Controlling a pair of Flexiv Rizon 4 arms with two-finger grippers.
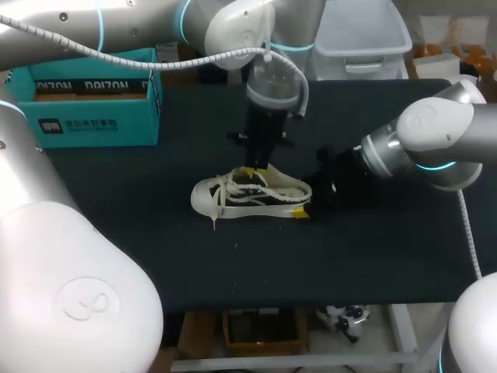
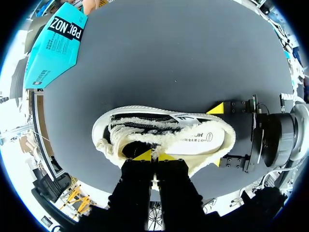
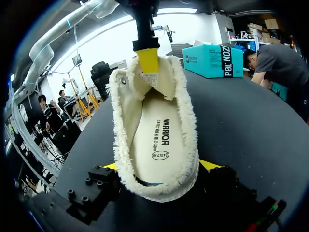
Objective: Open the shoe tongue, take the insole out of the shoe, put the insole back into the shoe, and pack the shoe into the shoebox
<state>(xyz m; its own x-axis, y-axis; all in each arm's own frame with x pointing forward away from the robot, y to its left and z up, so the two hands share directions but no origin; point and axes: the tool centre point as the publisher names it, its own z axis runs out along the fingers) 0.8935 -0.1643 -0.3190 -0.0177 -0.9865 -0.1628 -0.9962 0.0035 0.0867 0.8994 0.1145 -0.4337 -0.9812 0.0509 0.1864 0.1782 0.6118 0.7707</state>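
At the middle of the black table [image 1: 116,202], the shoe [image 1: 248,196] lay on its sole. Its long axis ran across the head view, with the white toe cap toward my left side and the heel toward my right. Pale laces [image 1: 225,190] trailed loose over the front.

My left gripper [image 2: 155,156] came down from above with its two yellow tips drawn narrow, almost together. They pinched the tongue [image 3: 145,79] and held it upright, away from the opening. My right gripper [image 3: 159,166] sat low at the heel. Its fingers were spread wide, one yellow tip pressed to each side of the shoe.

Between them the fleece-lined mouth stood open. The cream insole [image 3: 157,140] rested flat inside, running from heel toward toe along the shoe's length. Dark print marked the insole near the heel end: a line of capital letters set lengthwise and a small oval stamp beneath it. A small tag with fine print, too small to make out, showed on the inner face of the tongue just below my left fingertips.

Well apart from the shoe, at the far left corner of the table, the teal shoebox [image 1: 93,101] sat open-topped. A black label [image 1: 51,125] and a short row of dark characters showed on the side facing the head camera, and larger letters ran on a dark band along its inner wall
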